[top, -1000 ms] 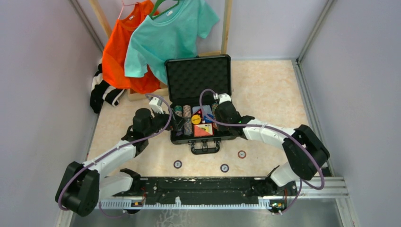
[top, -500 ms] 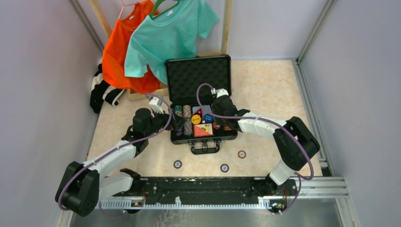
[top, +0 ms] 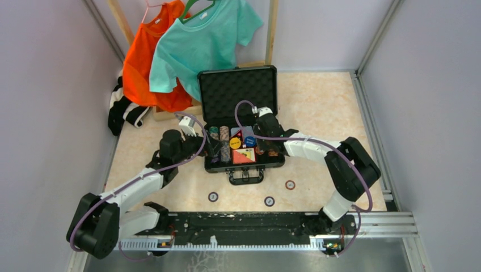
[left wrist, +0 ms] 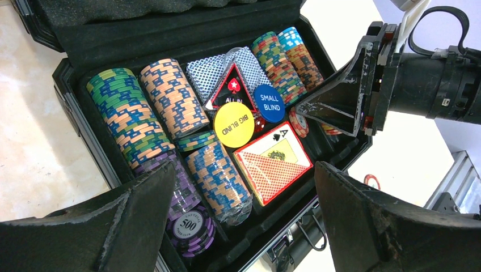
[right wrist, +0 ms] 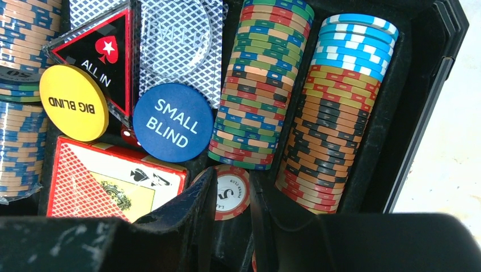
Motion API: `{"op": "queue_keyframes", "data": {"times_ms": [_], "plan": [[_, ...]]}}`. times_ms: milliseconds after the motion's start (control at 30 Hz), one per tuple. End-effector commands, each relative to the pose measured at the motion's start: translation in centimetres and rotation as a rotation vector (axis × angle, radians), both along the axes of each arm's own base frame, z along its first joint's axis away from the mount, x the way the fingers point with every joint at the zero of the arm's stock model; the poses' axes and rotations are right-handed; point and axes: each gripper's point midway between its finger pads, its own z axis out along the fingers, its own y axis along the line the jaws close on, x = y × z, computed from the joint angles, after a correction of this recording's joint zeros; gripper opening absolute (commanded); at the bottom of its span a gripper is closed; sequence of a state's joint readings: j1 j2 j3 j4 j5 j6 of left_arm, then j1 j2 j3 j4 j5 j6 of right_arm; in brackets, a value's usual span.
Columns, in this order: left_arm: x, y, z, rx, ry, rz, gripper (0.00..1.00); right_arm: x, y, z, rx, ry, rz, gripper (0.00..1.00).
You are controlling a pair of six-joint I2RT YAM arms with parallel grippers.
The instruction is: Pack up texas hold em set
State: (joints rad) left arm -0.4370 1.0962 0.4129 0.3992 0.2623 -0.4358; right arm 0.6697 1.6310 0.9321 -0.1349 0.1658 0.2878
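Poker chip (right wrist: 231, 195) in rt pincer (right wrist: 232, 180): wrist-only

Both the left arm (top: 133, 190) and the right arm (top: 309, 148) pair white link shells with bulky black joint housings. A purple cable (top: 142, 174) runs along each. Their bases share a black plate (top: 244, 221) fronted by a silver slotted rail (top: 227, 243). The jaws are black wedges, scuffed pale along their edges; a white bracket (left wrist: 417, 14) caps the right wrist.

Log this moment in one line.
left gripper open over case | right gripper part open at red chip inside case | three loose chips on table
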Motion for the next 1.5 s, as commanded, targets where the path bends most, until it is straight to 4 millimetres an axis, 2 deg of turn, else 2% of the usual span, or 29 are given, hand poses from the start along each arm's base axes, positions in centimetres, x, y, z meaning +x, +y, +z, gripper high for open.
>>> {"op": "queue_keyframes", "data": {"times_ms": [0,233,333,567,767,933,1167,1467], "plan": [[0.1,-0.2,0.3,0.002,-0.015,-0.009,0.97,3.6,1.4,5.8,0.098,-0.174,-0.005,0.29],[-0.1,-0.4,0.5,-0.007,-0.014,-0.018,0.97,1.3,1.0,7.1,0.133,-0.174,0.036,0.31],[-0.2,-0.4,0.6,-0.011,-0.015,-0.022,0.97,0.0,1.2,6.4,0.113,-0.161,0.065,0.35],[-0.2,-0.4,0.7,-0.014,-0.019,-0.021,0.97,-2.0,1.8,3.1,0.026,-0.118,0.108,0.38],[-0.2,-0.3,0.6,-0.010,-0.017,-0.018,0.97,-2.4,2.7,1.4,-0.016,-0.098,0.125,0.39],[-0.2,-0.3,0.6,-0.006,-0.017,-0.015,0.97,-2.1,1.8,0.5,-0.063,-0.094,0.087,0.38],[-0.2,-0.4,0.6,-0.007,-0.015,-0.018,0.97,-2.1,0.9,0.7,-0.071,-0.105,0.043,0.36],[-0.2,-0.4,0.5,-0.007,-0.013,-0.019,0.97,-2.3,0.6,-0.9,-0.121,-0.078,0.070,0.36]]}}
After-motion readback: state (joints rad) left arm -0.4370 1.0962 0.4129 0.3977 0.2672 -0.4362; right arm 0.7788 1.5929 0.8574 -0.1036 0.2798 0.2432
